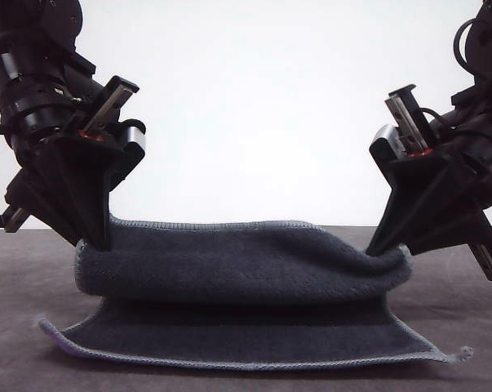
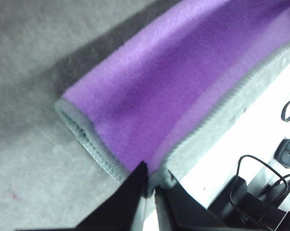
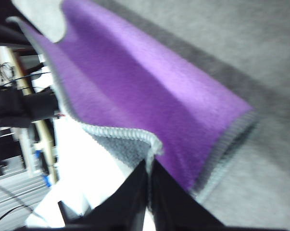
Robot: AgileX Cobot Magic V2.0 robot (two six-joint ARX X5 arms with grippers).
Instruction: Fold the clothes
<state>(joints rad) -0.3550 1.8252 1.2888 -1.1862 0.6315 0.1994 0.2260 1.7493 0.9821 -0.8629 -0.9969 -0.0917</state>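
- On the grey worktop (image 1: 17, 286), seen from the front, the cloth (image 1: 246, 269) lies spread across the middle, its dark grey face toward the camera and its near hem flat on the surface, with a sliver of purple showing at the near left corner.
- Its far portion is lifted and rolled over toward the front into a thick sagging fold, hanging between the two arms and resting on the flat lower layer.
- At the fold's left end, the left pincer (image 1: 95, 238) comes down from above, tips pressed together on the cloth's corner; the left wrist view shows its dark tips (image 2: 149, 185) nipping the light grey stitched edging (image 2: 94, 149), the purple face stretching away from them.
- At the fold's right end, the right pincer (image 1: 386, 245) slants in from the right, likewise clamped on the cloth; the right wrist view shows its fingers (image 3: 147, 187) closed on the stitched edge (image 3: 120, 131), just where grey underside meets purple.
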